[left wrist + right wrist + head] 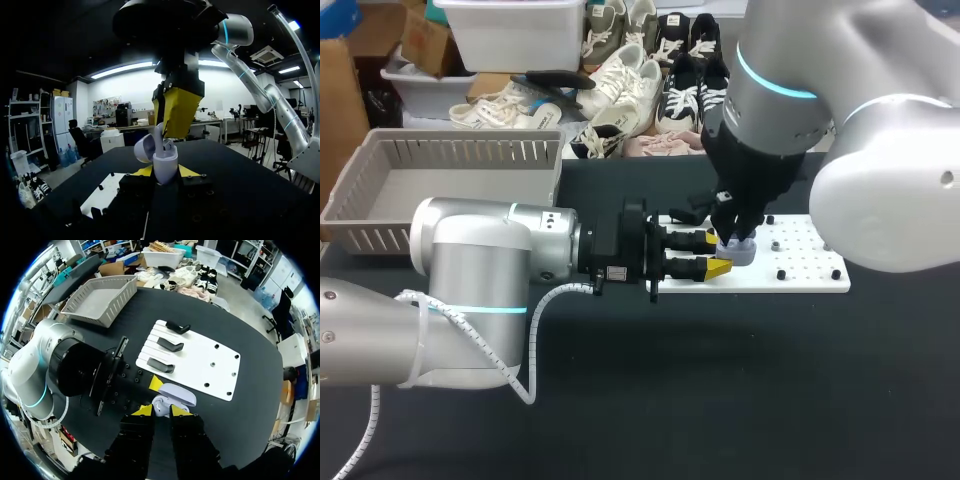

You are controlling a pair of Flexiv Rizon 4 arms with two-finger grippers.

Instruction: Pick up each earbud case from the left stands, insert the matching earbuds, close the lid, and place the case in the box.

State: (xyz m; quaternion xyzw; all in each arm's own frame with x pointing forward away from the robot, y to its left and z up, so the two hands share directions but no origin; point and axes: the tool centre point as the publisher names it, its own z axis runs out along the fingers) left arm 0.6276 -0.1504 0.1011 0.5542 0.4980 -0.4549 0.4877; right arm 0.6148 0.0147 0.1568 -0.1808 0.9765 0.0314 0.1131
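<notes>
The left jaws clamp the open case (165, 169) from both sides, holding it steady above the worktop (740, 390) near the white board (805, 262). Its lid is tipped back, apparently so the right jaws, pinching an earbud (159, 136), can seat it from above.

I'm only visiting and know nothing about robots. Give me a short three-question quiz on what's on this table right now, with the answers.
1. True or false: the lid of the earbud case is shut.
2. How many of the black stands on the white board hold a case? A none, B one, C all three.
3. Which arm's tool grips the case from two sides?
Key: 1 false, the lid stands open. 2 A. 3 the left tool.
</notes>
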